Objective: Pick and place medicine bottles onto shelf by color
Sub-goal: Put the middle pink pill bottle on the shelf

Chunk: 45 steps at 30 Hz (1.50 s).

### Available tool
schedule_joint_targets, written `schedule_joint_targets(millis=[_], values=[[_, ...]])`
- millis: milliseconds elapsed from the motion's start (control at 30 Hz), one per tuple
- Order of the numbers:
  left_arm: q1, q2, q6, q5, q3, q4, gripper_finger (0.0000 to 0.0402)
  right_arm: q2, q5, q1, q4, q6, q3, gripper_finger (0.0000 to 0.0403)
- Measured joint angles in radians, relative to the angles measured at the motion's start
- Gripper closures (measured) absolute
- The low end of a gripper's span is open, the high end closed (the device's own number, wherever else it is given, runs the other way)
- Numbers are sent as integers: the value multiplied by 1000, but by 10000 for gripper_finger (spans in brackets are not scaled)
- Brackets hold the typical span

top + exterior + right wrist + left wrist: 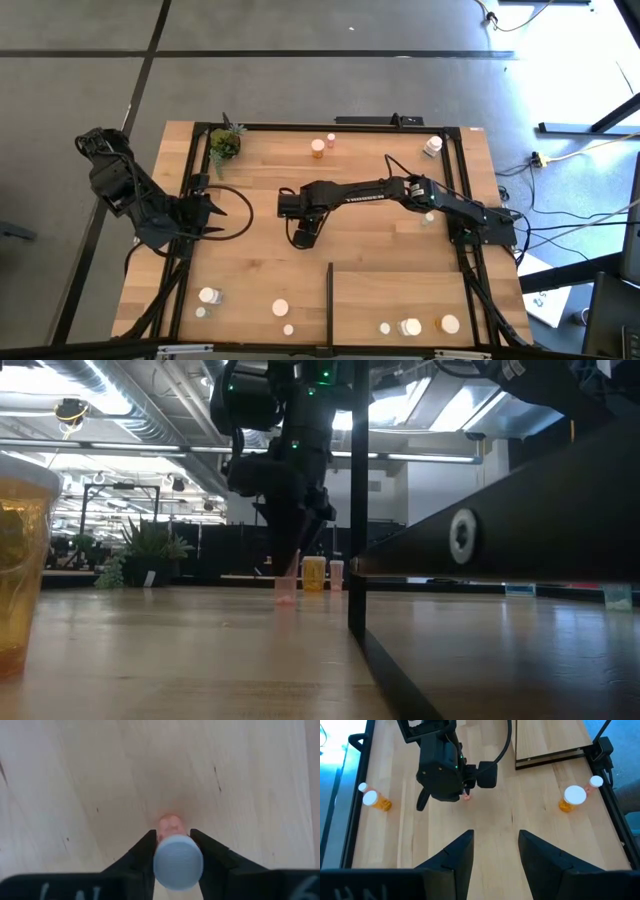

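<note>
Small pink bottle [172, 837] w/ white cap, upright on table, pinched betw. right claw [172, 855] fingers.

**Around the worktable: plant, frame, floor and office**

A small green potted plant [224, 143] stands at the upper left corner of the wooden tabletop [260, 260] in the high view, just inside the black frame [330, 127] edging the wood. Grey floor [300, 60] with dark seams fills the upper part of that view, and cables [570, 155] trail across it at the right. In the low view, ceiling ducts [110, 400] run across the upper left, above leafy plants [150, 550] at centre left.
</note>
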Motion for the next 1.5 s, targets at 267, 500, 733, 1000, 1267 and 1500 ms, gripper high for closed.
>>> schedule_joint_targets(millis=[267, 500, 733, 1000, 1267, 1500], values=[[0, 0, 0, 0, 0, 0, 253, -16, 0, 2, -20, -8, 0, 289], [0, 0, 0, 0, 0, 0, 253, -21, -9, 19, -105, -50, 86, 294], [0, 0, 0, 0, 0, 0, 253, -77, -8, 52, -197, -53, 157, 293], [0, 0, -1, 0, 0, 1, 253, -163, 31, 137, -258, -9, 173, 290], [0, 1, -13, -57, 0, 2, 253, -242, 70, 243, -311, 64, 172, 292], [0, 2, -82, -115, 0, 3, 253, -303, 90, 319, -327, 109, 173, 294]])
